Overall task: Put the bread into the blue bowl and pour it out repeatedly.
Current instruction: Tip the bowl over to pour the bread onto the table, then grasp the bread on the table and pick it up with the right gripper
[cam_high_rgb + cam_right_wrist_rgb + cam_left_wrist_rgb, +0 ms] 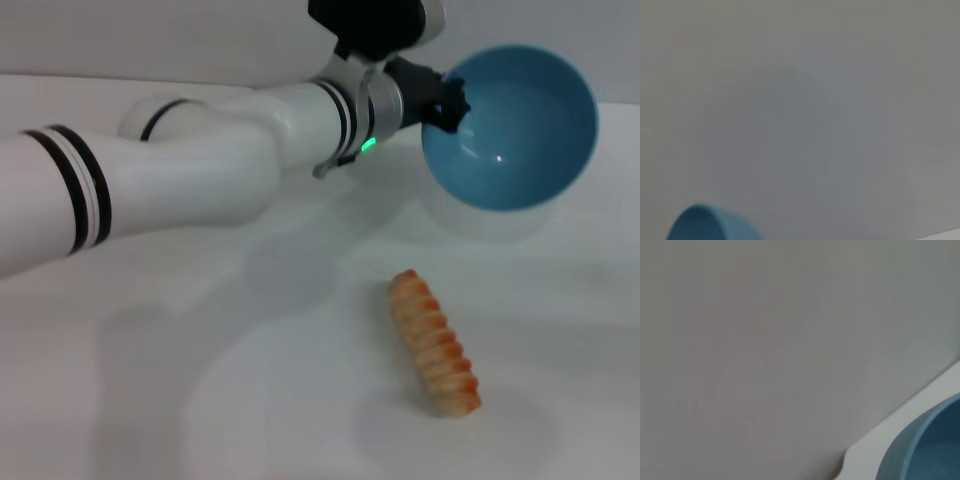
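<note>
Bread (435, 344), a ridged orange-red loaf striped pale cream, lies on the white table (250, 400) nearest the robot. Beyond it, the left gripper (447, 103) clamps the rim of the tipped, glossy blue bowl (515, 125), raised above the table.

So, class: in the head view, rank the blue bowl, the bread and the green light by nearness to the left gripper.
1. Blue bowl: its rim is held in the left gripper.
2. Green light: behind, on the wrist.
3. Bread: below, lying on the table.
</note>
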`<move>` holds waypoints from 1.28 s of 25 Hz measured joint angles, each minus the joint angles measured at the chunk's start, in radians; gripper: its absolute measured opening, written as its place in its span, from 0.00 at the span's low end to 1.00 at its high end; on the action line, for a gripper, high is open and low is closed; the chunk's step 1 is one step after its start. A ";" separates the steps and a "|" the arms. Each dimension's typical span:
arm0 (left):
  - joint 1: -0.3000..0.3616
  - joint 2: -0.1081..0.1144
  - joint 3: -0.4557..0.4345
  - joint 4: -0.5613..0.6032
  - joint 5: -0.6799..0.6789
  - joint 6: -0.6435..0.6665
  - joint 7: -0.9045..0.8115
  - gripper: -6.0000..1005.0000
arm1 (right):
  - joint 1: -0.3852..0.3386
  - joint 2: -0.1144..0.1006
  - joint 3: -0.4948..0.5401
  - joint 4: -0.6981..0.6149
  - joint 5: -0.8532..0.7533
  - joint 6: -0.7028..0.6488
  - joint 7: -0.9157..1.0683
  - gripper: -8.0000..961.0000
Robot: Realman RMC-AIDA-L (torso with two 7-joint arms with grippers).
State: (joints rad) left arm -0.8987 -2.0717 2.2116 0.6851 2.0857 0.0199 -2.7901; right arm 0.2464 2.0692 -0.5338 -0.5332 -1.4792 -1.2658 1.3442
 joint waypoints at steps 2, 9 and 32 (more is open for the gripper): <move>-0.011 0.002 -0.042 -0.006 0.002 0.022 0.001 0.00 | 0.006 -0.001 -0.018 -0.001 -0.016 -0.021 0.009 0.40; -0.042 0.010 -0.220 -0.076 0.007 0.097 0.001 0.01 | 0.049 -0.004 -0.106 -0.074 -0.207 -0.068 0.256 0.41; 0.007 0.004 -0.277 -0.088 0.015 0.096 0.010 0.01 | 0.392 0.004 -0.442 0.165 -0.497 0.120 0.615 0.41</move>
State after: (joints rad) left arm -0.8917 -2.0680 1.9344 0.5970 2.1005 0.1154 -2.7798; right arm 0.6387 2.0735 -0.9754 -0.3681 -1.9762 -1.1459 1.9592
